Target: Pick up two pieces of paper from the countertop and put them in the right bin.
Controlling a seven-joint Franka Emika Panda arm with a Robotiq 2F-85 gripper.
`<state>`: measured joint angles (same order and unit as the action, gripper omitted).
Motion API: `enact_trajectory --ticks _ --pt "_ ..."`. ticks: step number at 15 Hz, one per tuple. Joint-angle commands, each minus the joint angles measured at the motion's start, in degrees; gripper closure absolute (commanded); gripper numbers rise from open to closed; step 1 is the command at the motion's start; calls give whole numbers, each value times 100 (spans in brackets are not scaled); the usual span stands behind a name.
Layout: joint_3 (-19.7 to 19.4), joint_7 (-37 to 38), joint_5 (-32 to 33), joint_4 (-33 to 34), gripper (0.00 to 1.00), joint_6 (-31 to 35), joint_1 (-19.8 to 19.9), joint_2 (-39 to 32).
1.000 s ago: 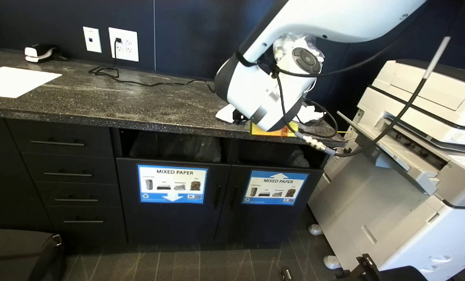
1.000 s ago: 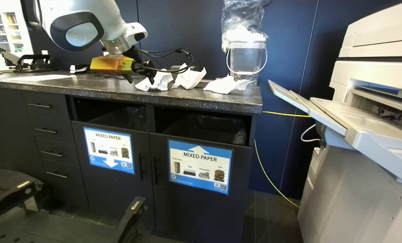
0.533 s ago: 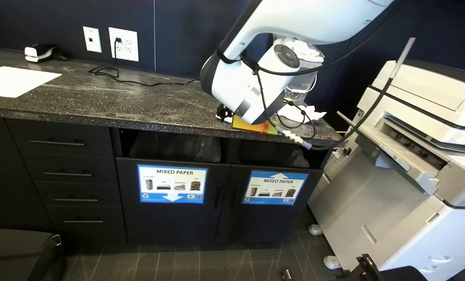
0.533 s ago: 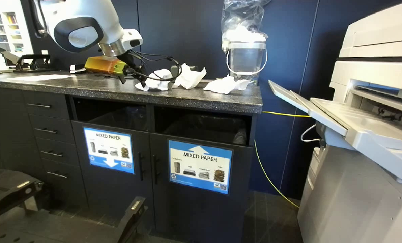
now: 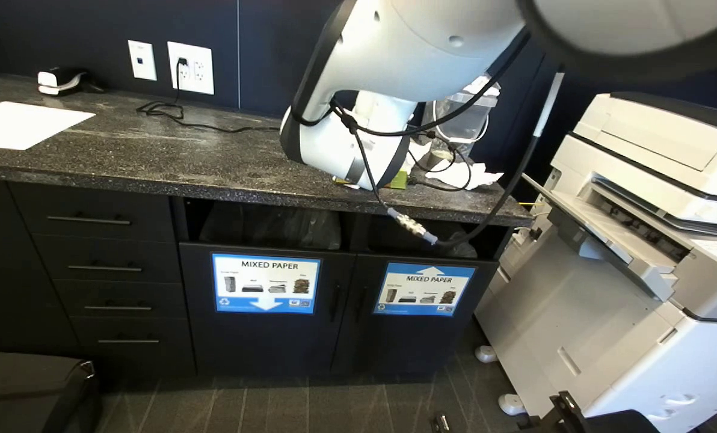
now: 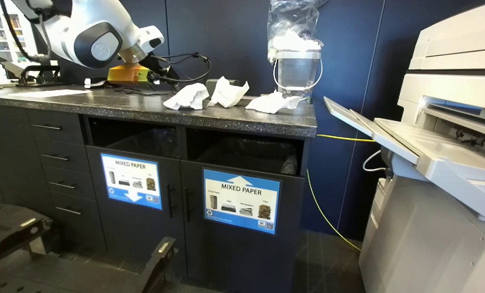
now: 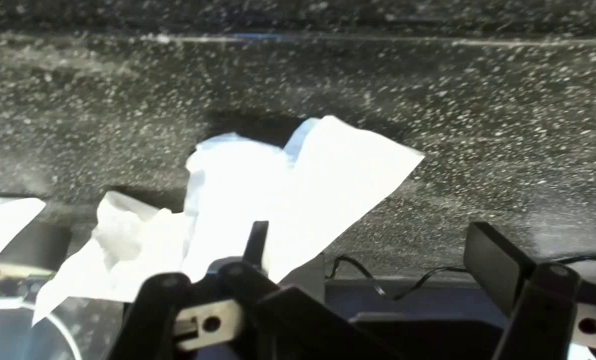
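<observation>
Three white rumpled pieces of paper lie on the dark speckled countertop (image 6: 242, 118): a left one (image 6: 187, 97), a middle one (image 6: 228, 93) and a right one (image 6: 269, 102). My gripper (image 6: 165, 81) is open and empty just left of the left piece. In the wrist view, the open jaws (image 7: 370, 240) have one finger overlapping the nearest paper (image 7: 298, 195); I cannot tell if it touches. A second piece (image 7: 128, 250) lies beside it. In an exterior view the arm hides the gripper and part of the papers. The right bin (image 6: 238, 252), under the counter, has an open slot and a blue label.
A second labelled bin (image 6: 134, 228) stands left of the right bin. A clear bucket (image 6: 298, 71) stands at the back right. A printer (image 6: 429, 219) stands right of the counter. A flat white sheet (image 5: 27, 126) and a black cable (image 5: 214, 128) lie on the countertop.
In the exterior views the arm has swung left and the gripper has moved back and up, off the front of the left paper. The papers have kept their places.
</observation>
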<state>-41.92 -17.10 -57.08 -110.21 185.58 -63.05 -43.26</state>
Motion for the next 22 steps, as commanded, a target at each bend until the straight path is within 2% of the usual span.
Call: enact_trajectory --ticks 1,4,7,8,12,18,22 --pt "-1515 1049 472 305 0 -509 -854 -1162" --pt "-2625 1995 866 644 0 -1817 -1448 -1929" --pt "-2846 2638 1378 1265 0 -3032 -1309 -2164" --pt "-2513 3270 2323 1382 0 -3056 -1046 -1821" --pt "-2000 4451 3974 2175 0 -3791 -370 -1643" --pt "-1176 5239 5325 3284 0 -4838 746 -1630" --pt "-339 5191 5929 3939 0 -5766 1526 -1459"
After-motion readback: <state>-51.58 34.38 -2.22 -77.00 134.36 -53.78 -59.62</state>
